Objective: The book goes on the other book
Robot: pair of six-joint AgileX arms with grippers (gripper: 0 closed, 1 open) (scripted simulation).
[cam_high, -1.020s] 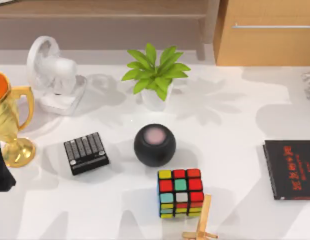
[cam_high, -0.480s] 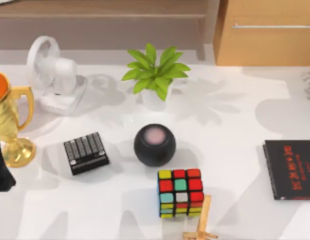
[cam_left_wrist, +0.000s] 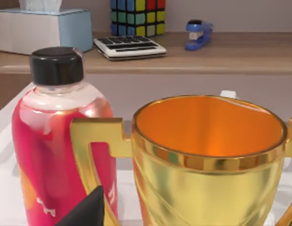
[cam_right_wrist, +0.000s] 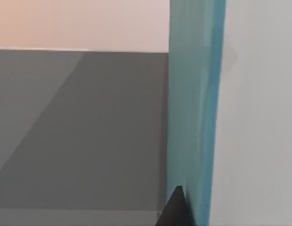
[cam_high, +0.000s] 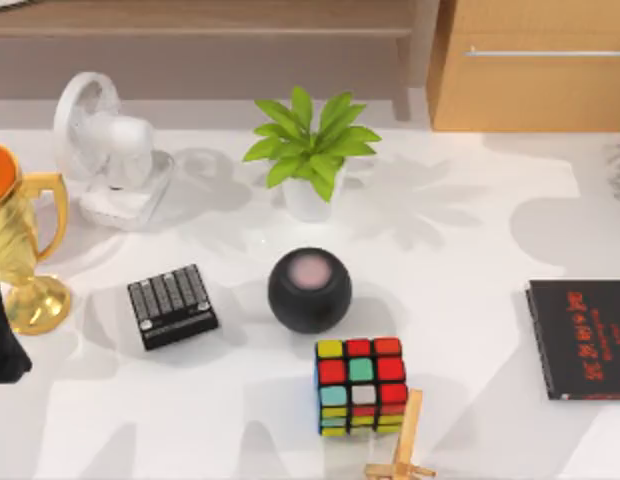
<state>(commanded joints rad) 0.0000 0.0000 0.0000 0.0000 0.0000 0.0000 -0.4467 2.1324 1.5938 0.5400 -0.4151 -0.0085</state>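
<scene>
My right gripper is up against the teal book, off beyond the black book.

In the right wrist view one dark fingertip (cam_right_wrist: pixel 174 207) touches the teal book (cam_right_wrist: pixel 193 108), whose cover runs as a long upright strip past it; I cannot tell whether that gripper is clenched or released. The black book (cam_high: pixel 580 338) lies flat at the bench's (cam_high: pixel 460 250) right edge, well right of the cube (cam_high: pixel 360 385), so my right arm is nearer. My left gripper (cam_high: pixel 5 345) sits parked just beside the gold trophy (cam_high: pixel 20 250), far left of the cube, state unclear.
</scene>
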